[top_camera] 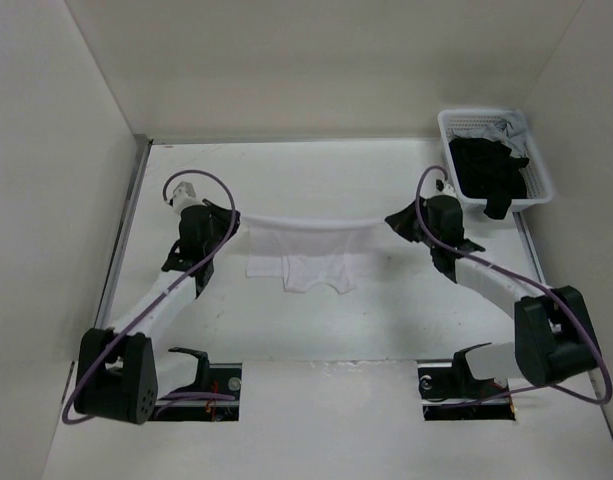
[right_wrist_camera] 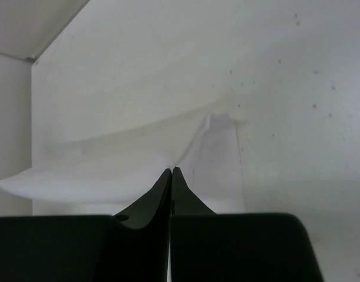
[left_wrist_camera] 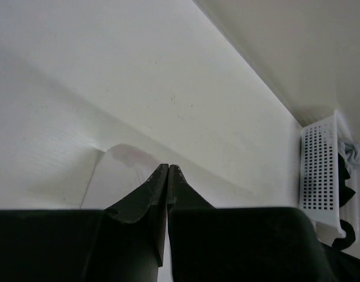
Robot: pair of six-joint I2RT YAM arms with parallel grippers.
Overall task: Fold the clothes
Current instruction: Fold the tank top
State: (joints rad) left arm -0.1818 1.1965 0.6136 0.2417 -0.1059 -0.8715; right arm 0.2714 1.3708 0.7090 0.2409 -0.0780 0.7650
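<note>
At centre: white garment point(top_camera: 308, 252), stretched between left gripper point(top_camera: 232, 222) and right gripper point(top_camera: 394, 221), both clenched on its edge, likely to flatten it.

Plain white walls point(top_camera: 316, 60) enclose a white table point(top_camera: 316, 170); even light.

The white garment point(top_camera: 308, 250) hangs stretched between the left claw point(top_camera: 234, 222) and the right claw point(top_camera: 391, 221), each pinching an end of its sagging top edge above the tabletop point(top_camera: 316, 335). A white basket point(top_camera: 543, 178) holding black garments point(top_camera: 486, 170) sits far right.
</note>
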